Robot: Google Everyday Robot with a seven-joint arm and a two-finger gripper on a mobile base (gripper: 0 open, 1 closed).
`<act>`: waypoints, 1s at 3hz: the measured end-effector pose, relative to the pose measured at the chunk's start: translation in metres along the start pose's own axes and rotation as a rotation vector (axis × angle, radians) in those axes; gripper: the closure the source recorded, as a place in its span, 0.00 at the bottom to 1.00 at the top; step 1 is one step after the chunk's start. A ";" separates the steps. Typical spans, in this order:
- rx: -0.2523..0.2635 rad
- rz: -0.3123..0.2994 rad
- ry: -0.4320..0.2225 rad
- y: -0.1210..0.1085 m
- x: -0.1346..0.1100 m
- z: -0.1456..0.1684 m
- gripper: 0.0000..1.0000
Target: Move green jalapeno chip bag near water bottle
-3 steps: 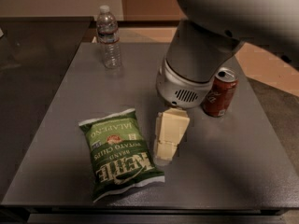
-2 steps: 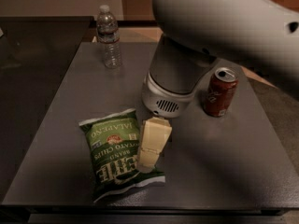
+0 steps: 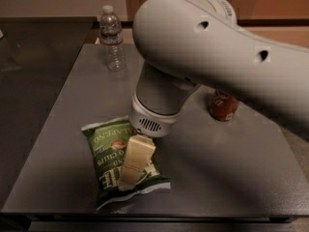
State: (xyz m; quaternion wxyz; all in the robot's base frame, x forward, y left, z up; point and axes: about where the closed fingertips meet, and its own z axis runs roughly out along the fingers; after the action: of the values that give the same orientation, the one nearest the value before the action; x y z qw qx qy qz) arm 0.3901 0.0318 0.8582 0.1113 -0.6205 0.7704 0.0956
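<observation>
The green jalapeno chip bag (image 3: 108,151) lies flat on the grey table (image 3: 231,168) at the front left, lettering up. The gripper (image 3: 130,173) hangs from the big white arm directly over the bag's right half, and its cream finger (image 3: 136,159) points down onto the bag. The water bottle (image 3: 112,37) stands upright at the table's far left edge, well behind the bag. The arm hides the middle of the table.
A red-brown soda can (image 3: 223,105) stands at the right, partly hidden by the arm. The table's front edge runs just below the bag. Dark floor lies to the left of the table.
The arm and gripper have moved left and forward, from beside the bag's right edge to over the bag itself. The bag, bottle and can have not moved.
</observation>
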 end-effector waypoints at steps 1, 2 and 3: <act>-0.016 0.009 0.006 0.012 -0.004 0.008 0.00; -0.031 0.005 0.015 0.025 -0.003 0.014 0.00; -0.024 -0.010 -0.005 0.034 -0.001 0.020 0.00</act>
State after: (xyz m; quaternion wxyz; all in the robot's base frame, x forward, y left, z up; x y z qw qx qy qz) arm 0.3583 0.0455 0.8396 0.1062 -0.6254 0.7658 0.1056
